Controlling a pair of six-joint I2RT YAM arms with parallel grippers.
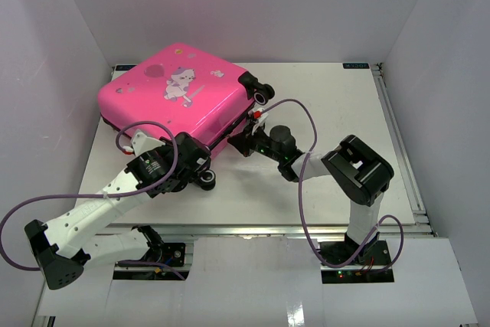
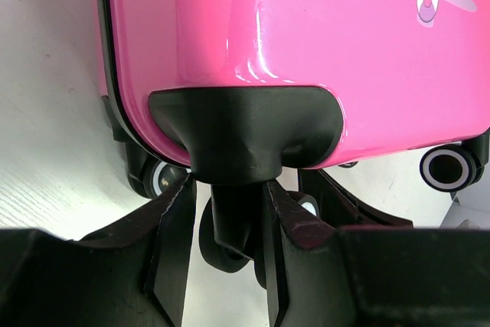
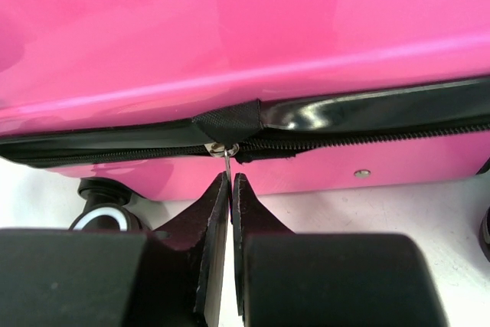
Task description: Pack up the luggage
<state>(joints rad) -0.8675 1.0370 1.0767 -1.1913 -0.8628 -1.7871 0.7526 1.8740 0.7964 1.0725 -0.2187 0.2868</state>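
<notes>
The hot-pink luggage (image 1: 172,93) lies flat and closed at the back left of the table. My left gripper (image 1: 200,165) is shut on the black stem of a near-corner wheel (image 2: 230,223) below the black wheel housing (image 2: 245,132). My right gripper (image 1: 243,141) is at the luggage's near side, its jaws pinched on the thin metal zipper pull (image 3: 229,163) that hangs from the slider (image 3: 223,146) on the black zipper trim (image 3: 367,140). The zipper looks closed right of the slider and parted to its left.
A second wheel (image 1: 262,93) sticks out at the luggage's right corner, and another wheel (image 2: 448,168) shows in the left wrist view. White walls close in at the back and sides. Purple cables (image 1: 306,181) loop over the white table (image 1: 337,105).
</notes>
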